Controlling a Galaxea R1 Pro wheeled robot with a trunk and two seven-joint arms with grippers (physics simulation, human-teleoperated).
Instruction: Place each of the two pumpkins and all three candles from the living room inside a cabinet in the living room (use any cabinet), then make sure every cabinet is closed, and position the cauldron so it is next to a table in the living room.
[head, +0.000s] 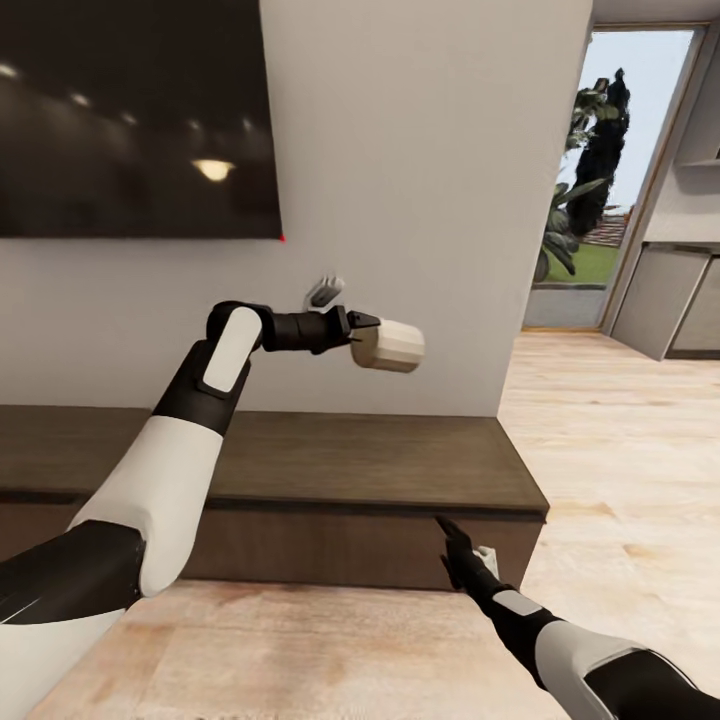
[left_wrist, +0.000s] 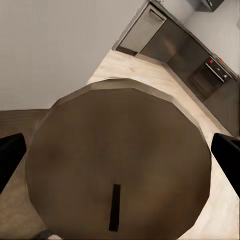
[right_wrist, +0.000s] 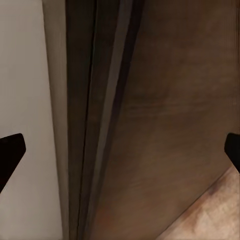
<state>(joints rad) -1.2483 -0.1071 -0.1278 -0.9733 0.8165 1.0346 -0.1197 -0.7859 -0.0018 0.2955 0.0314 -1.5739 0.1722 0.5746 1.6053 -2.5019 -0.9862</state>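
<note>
While the long, low dark brown wooden cabinet (head: 300, 470) sits shut against the white wall, one short, thick off-white pillar candle (head: 388, 346) is held in the air above its top by the left gripper (head: 362, 338), with the candle lying on its side and its pale end pointing toward the doorway. In the left wrist view the candle's darker beige end (left_wrist: 117, 162) is seen close up between the two black fingertips (left_wrist: 10, 155), so the jaws are judged to be pinching the candle rather than standing free of it.

Further right, the right gripper (head: 452, 545) is lowered to the cabinet's front near its right end, beside a small pale fitting. In the right wrist view its fingertips (right_wrist: 11, 146) are spread wide, nothing is held between them, and the dark seam between the cabinet's top and its flat front (right_wrist: 165, 140) is faced at close range.

The step in hand is judged to be the stowing of this candle, with the cabinet not yet opened. The next move calls for the handle-less front to be caught at its edge by the open right jaws and drawn out, after which the candle can be lowered inside. Whether contact with the front is already made cannot be told.
</note>
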